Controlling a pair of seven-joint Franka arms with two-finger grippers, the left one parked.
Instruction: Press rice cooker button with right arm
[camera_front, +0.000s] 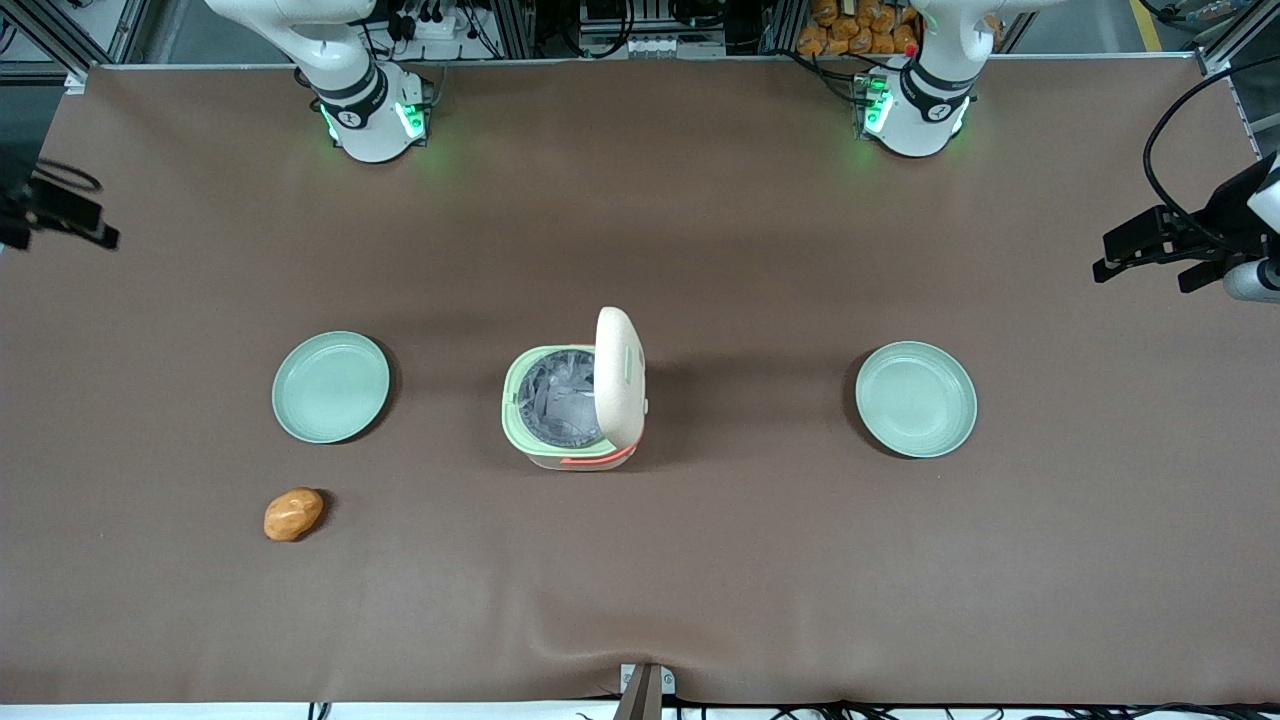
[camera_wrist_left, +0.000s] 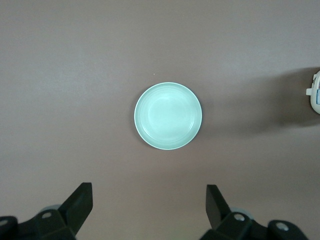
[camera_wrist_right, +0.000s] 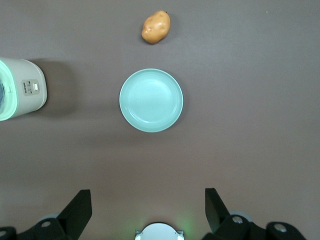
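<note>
Surface (camera_front: 700, 560): brown, bearing everything
Rice cooker (camera_front: 572, 405): frame centre, lid raised
End effector (camera_wrist_right: 147, 212): spread wide, high above a plate (camera_wrist_right: 151, 100)

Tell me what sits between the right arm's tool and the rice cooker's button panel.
Nothing visible blocks it. The black two-finger tool, open, hangs high over the round pale green plate at the working arm's end. The cream rice cooker stands beside that plate, panel facing it; the flat plate and orange potato lie low.

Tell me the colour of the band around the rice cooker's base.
Orange-red, along the rice cooker's lower edge; clearest in the front view. The gripper hangs open above a plate.
</note>
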